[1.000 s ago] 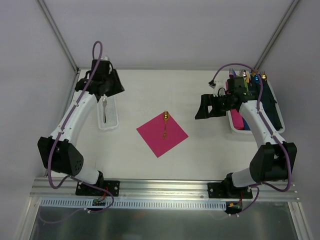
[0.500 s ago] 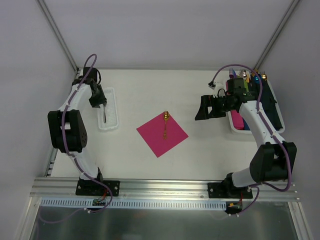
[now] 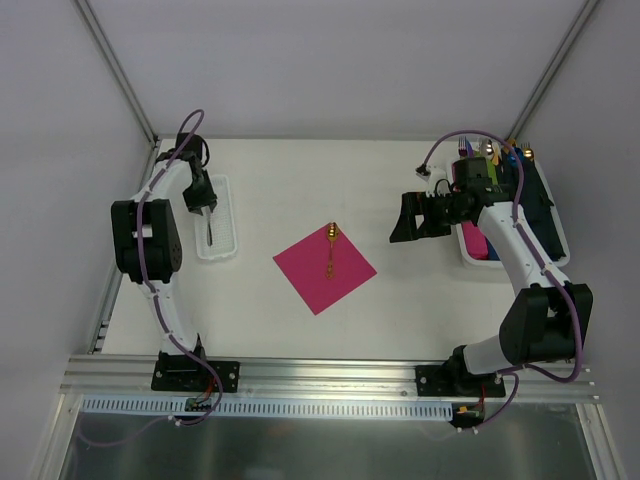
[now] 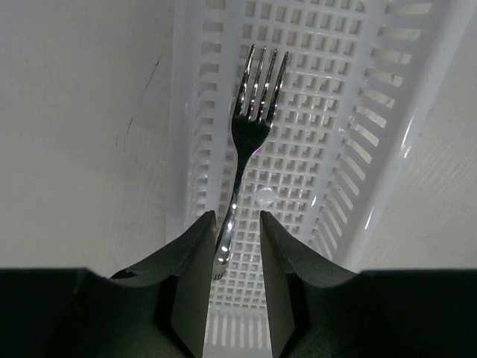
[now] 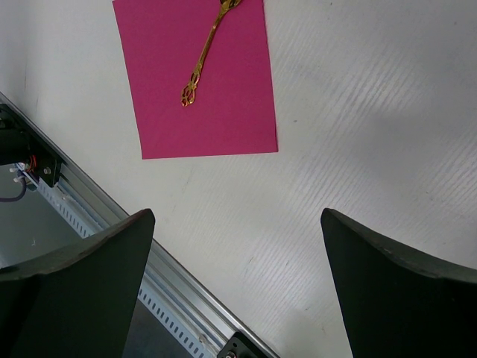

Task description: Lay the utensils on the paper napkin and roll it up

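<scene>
The magenta paper napkin (image 3: 325, 270) lies flat mid-table, also in the right wrist view (image 5: 212, 112). One slim gold utensil (image 3: 330, 250) lies on it (image 5: 207, 52). My left gripper (image 3: 206, 200) hangs over a white slotted tray (image 3: 218, 256). In the left wrist view (image 4: 237, 216) its jaws stand a little apart above the handle of a shiny silver-looking fork (image 4: 250, 127). The handle lies below the fingers, touching neither. My right gripper (image 3: 405, 228) is wide open and empty (image 5: 237, 216), right of the napkin.
A white bin (image 3: 470, 255) at the right holds pink napkins, with coloured and gold utensils (image 3: 505, 153) standing at its back. The tray's walls (image 4: 387, 112) flank the fork. The metal rail (image 5: 89, 209) runs along the table's near edge.
The left arm has folded back toward the left wall, and its gripper now sits low over the fork's handle in the tray. The right arm, napkin and gold utensil have not moved.
</scene>
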Controlling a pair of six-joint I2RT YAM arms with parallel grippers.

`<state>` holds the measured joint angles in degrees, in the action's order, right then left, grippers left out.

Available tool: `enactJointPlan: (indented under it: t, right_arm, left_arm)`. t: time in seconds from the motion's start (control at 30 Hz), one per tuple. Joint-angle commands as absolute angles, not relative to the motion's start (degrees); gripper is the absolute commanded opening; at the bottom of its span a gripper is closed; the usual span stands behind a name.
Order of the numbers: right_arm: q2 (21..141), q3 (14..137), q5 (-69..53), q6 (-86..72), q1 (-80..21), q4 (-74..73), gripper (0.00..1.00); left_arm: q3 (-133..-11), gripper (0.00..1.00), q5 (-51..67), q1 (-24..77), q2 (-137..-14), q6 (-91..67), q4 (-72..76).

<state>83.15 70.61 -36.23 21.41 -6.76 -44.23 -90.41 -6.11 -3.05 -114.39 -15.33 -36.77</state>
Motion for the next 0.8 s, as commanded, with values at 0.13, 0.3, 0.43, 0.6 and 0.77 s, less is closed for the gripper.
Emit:
enactJointPlan:
  t: [0.13, 0.3, 0.43, 0.6, 0.77]
  right_arm:
    - [83.41, 70.58, -37.53, 22.41, -6.42, -44.38, 0.99]
    - [83.50, 70.75, -37.62, 22.33, -6.42, -44.39, 0.99]
    - [83.50, 70.75, -37.53, 22.41, -6.42, -44.47, 0.99]
    - [83.85, 70.66, -37.97, 22.50, -6.42, -44.38, 0.99]
    - [83.94, 70.58, -38.85, 22.50, -6.42, -44.47, 0.99]
  left_arm:
    - [-92.81, 0.31, -8.44, -2.55, -117.68, -14.06, -37.71]
    - [-92.29, 0.31, -9.67, -1.32, -119.61, -14.68, -37.79]
    - [-91.76, 0.29, -8.70, -1.32, -120.84, -15.99, -37.62]
    - [-91.06, 0.21, -7.82, -1.32, -120.06, -17.05, -37.00]
    - [-89.92, 0.07, -7.38, -1.14, -115.15, -17.84, -36.74]
